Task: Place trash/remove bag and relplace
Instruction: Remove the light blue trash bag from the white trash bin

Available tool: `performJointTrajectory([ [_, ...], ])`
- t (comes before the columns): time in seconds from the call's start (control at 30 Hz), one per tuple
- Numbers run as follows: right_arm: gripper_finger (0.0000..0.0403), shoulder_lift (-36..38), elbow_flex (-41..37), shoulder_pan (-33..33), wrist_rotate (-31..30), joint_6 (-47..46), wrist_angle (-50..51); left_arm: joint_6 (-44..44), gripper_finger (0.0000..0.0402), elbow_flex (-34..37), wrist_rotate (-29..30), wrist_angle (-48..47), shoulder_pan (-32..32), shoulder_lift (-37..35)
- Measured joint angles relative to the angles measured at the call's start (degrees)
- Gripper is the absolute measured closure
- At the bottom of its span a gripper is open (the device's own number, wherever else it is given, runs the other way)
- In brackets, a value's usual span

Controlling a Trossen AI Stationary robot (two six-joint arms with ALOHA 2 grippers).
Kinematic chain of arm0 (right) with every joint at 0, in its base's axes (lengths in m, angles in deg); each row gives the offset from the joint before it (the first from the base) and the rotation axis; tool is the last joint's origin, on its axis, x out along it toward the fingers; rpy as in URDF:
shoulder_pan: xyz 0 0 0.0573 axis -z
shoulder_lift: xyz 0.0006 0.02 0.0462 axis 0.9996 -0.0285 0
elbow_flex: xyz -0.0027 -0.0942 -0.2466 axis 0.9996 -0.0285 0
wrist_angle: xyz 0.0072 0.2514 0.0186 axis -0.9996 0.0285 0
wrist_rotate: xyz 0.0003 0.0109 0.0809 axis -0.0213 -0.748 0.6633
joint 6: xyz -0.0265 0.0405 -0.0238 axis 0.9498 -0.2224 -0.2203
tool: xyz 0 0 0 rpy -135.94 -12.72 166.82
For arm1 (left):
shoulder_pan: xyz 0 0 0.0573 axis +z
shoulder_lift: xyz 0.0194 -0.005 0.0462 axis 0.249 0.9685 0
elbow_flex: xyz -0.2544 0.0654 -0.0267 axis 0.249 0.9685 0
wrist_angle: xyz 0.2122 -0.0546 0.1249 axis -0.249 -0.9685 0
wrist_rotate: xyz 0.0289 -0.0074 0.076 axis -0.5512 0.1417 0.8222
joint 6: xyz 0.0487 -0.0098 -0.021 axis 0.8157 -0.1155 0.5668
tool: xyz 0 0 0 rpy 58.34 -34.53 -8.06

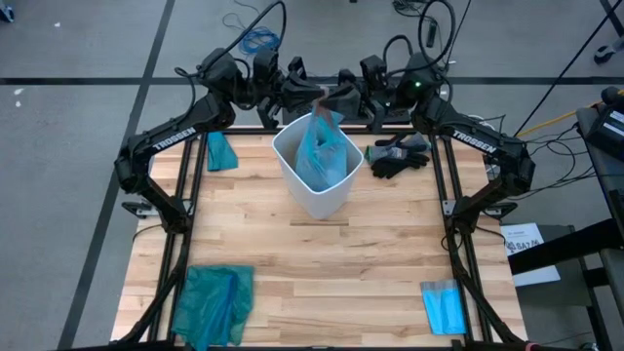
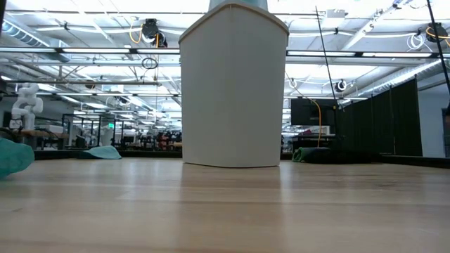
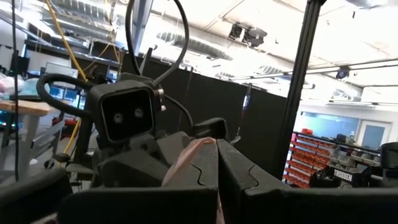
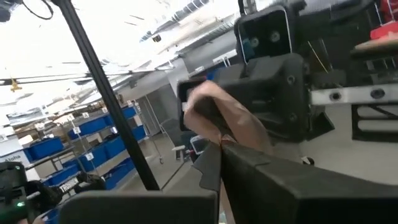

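A white bin (image 1: pixel 314 190) (image 2: pixel 233 88) stands at the middle of the table, toward its far side. The light-blue bag (image 1: pixel 320 148) sits inside it, and the bag's top pokes above the rim. Above the bin's far edge my left gripper (image 1: pixel 310 97) (image 3: pixel 217 148) and my right gripper (image 1: pixel 337 98) (image 4: pixel 219 149) meet tip to tip. Both are shut on the bag's gathered pinkish-brown top. No other trash shows. My left gripper pinches the bag's top (image 3: pixel 189 157) between its two fingers, which slant slightly upward from the table's left. The bag's top is lifted above the bin's far rim. My right gripper pinches the bag's top at its fingertips, slanting slightly upward from the table's right. A loop of the bag's top stands out beyond the fingers toward the left gripper.
A dark teal-green bag (image 1: pixel 210 302) lies at the near left corner. A small teal piece (image 1: pixel 221 151) lies at the far left. Black gloves (image 1: pixel 400 156) lie right of the bin. A folded blue sheet (image 1: pixel 444 307) is at the near right.
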Motion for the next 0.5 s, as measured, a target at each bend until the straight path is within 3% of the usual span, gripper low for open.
performJointTrajectory([
  [0.17,0.0403,0.0,0.0,0.0,3.1,-2.8,-6.2,-0.1,0.0402,0.0,-2.7,-1.3,0.0,0.0],
  [0.33,0.0403,0.2,0.0,0.0,3.7,-3.6,-5.7,0.0,0.0401,0.0,-7.4,-0.5,0.0,0.1],
  [0.5,0.0403,0.3,0.0,0.0,3.4,-3.5,-5.5,0.0,0.0368,0.0,-8.4,0.1,0.1,-0.6],
])
